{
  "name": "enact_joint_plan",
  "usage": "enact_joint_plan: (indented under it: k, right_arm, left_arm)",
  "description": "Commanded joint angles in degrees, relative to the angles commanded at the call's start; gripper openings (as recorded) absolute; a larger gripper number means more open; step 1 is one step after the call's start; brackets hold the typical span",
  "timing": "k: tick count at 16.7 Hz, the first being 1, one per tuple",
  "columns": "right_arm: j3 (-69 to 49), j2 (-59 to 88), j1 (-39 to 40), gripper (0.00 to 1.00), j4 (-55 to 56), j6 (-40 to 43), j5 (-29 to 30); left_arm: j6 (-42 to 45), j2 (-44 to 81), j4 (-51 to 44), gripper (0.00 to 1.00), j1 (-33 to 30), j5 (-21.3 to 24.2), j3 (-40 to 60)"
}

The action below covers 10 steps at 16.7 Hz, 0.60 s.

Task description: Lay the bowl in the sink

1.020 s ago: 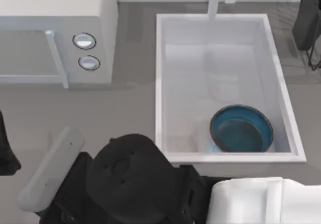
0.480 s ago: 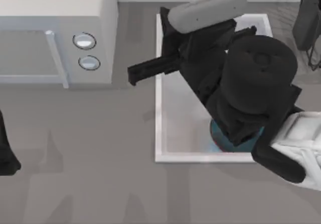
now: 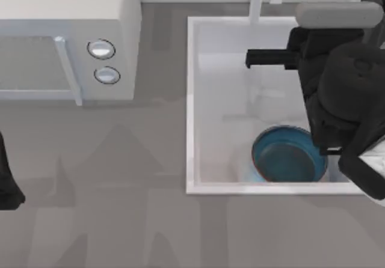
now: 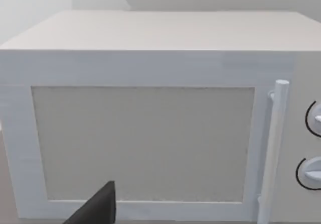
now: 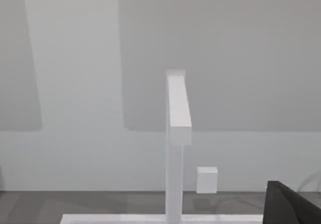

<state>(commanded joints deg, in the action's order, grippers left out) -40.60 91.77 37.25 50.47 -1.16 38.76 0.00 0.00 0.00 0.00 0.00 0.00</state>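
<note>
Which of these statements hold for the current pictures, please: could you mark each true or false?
1. The bowl lies inside the sink. True.
2. The bowl lies at the faucet end of the basin. False: it lies at the end away from the faucet.
3. The microwave is at the sink's left in the top view. True.
4. The microwave door hangs open. False: it is shut.
5. The right arm reaches over the sink's right side. True.
</note>
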Motion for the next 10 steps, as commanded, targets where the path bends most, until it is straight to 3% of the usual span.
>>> enact_joint_plan:
  k: [10]
  right_arm:
    - [0.4,4.7,0.4,0.00,5.1,0.1,0.2]
  left_arm:
    - [0.0,0.0,0.0,1.00,0.0,0.0,0.0]
